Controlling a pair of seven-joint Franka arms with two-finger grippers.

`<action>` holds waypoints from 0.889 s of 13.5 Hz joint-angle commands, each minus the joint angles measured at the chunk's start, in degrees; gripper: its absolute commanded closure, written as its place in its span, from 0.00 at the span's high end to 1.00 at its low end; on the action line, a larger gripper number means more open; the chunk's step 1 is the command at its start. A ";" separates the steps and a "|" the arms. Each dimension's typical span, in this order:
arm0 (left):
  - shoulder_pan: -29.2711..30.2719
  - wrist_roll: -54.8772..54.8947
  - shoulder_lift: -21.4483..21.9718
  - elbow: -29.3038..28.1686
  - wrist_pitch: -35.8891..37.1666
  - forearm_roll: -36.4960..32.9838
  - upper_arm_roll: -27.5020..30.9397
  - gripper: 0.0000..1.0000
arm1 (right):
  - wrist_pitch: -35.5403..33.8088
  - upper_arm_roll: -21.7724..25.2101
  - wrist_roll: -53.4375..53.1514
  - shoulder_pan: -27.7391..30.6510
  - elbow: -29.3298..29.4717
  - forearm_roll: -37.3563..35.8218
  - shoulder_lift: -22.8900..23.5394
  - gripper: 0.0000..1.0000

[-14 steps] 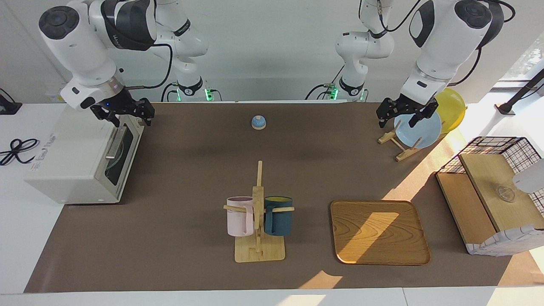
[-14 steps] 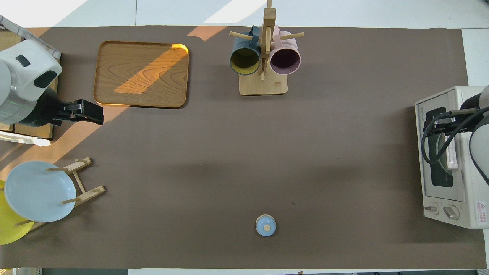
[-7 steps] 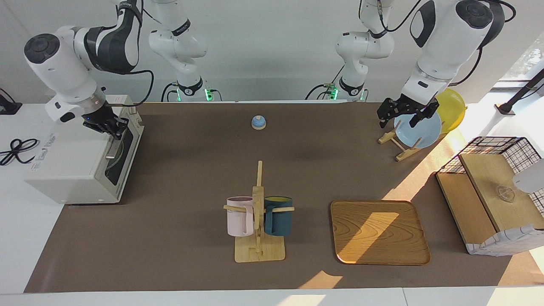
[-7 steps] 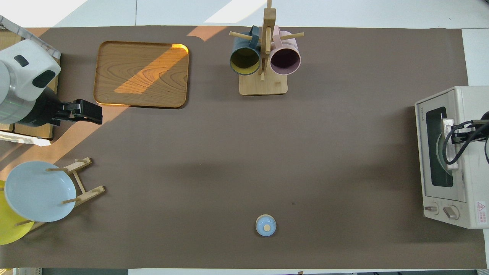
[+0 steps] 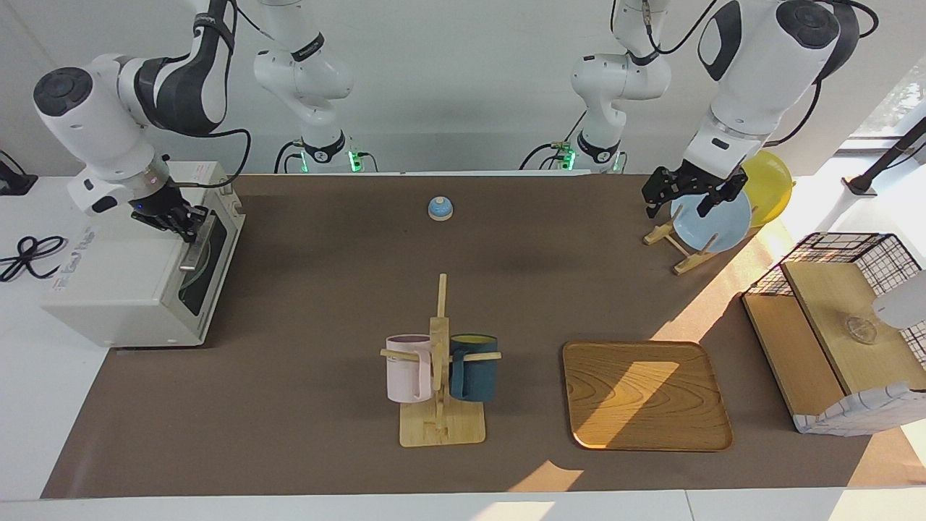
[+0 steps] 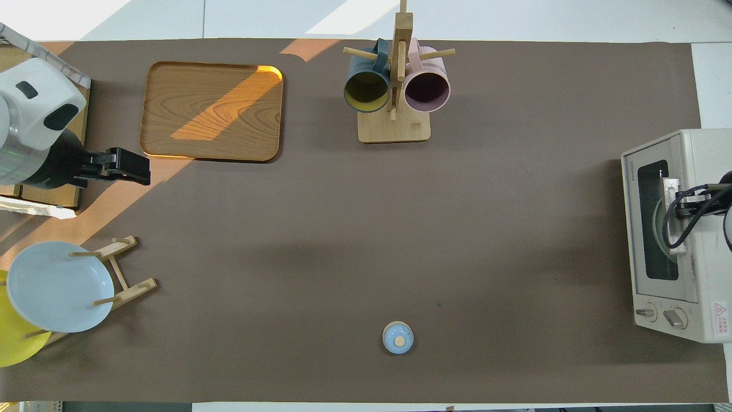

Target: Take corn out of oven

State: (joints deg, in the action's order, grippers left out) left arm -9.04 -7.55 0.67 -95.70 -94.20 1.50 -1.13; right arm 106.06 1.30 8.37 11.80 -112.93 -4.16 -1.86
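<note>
The off-white oven (image 5: 123, 282) stands at the right arm's end of the table, its dark glass door (image 5: 206, 268) closed. It also shows in the overhead view (image 6: 695, 274). My right gripper (image 5: 184, 218) is down at the silver bar handle (image 5: 195, 250), near the handle's middle; in the overhead view the gripper (image 6: 680, 207) lies over the handle (image 6: 670, 191). The corn is hidden. My left gripper (image 5: 680, 202) is open and empty, held in the air by the plate rack, and waits; it also shows in the overhead view (image 6: 134, 167).
A mug rack (image 5: 439, 369) with a pink and a dark blue mug stands mid-table. A wooden tray (image 5: 644, 394) lies beside it. A rack holds a blue plate (image 5: 712, 217) and a yellow plate (image 5: 770, 184). A wire-and-wood basket box (image 5: 846, 340) and a small blue bell (image 5: 440, 208) are also there.
My right gripper has turned and come down from above the oven's front top edge onto the door handle. The left arm has barely moved.
</note>
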 commanded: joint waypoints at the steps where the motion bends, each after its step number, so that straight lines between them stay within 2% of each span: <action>1: 0.87 0.08 1.35 -1.59 -1.16 0.70 -0.37 1.00 | 3.09 -0.51 0.41 0.68 -3.51 0.73 -1.31 0.00; 3: 0.87 0.08 1.35 -1.59 -1.33 0.70 -0.37 1.00 | 5.12 -0.68 -0.37 -0.37 -6.49 0.99 -1.57 0.00; 6: 0.87 -0.01 1.35 -1.50 -1.51 0.70 -0.37 1.00 | 5.56 -0.86 -3.63 -2.84 -7.30 1.87 -1.40 0.00; 9: 0.87 -0.01 1.35 -1.50 -1.68 0.70 -0.37 1.00 | 16.44 -0.86 -4.85 -5.19 -12.39 4.69 2.37 0.00; 12: 0.87 -0.01 1.35 -1.50 -1.69 0.70 -0.37 1.00 | 20.22 -0.94 -6.78 -6.78 -13.36 4.86 4.32 0.00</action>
State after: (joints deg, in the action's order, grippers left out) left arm -8.75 -7.55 0.67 -95.70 -94.78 1.50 -1.17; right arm 120.11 -0.72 1.96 3.61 -124.56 2.54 -1.21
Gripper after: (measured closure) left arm 0.000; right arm 0.991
